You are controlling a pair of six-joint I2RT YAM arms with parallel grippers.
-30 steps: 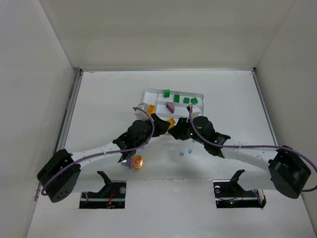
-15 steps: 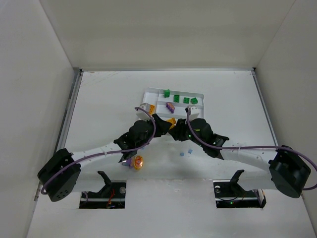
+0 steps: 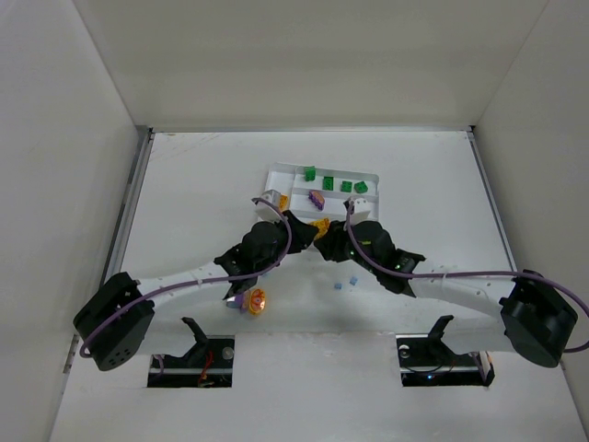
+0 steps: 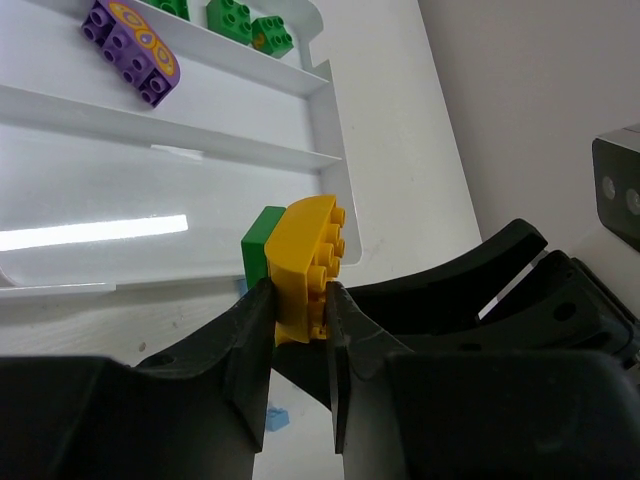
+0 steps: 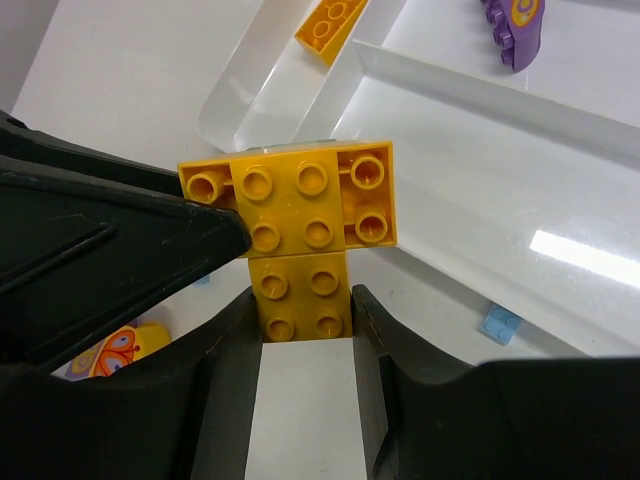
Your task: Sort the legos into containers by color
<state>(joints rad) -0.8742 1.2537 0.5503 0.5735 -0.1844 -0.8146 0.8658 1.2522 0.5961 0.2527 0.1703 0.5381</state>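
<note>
At the tray (image 4: 328,110) edge: yellow legos (image 5: 300,215) stuck together.
Left claw (image 4: 297,305), right claw (image 5: 302,312) both clamp them; pull straight apart.

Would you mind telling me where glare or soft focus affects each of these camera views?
Left wrist view: a bright glare streak lies on the white tray floor, while the yellow bricks look sharp. Right wrist view: a similar patch on the tray floor at right; the bricks' studs read crisply. Top external view: even light, soft shadows under the arms, bricks too small for detail.
</note>
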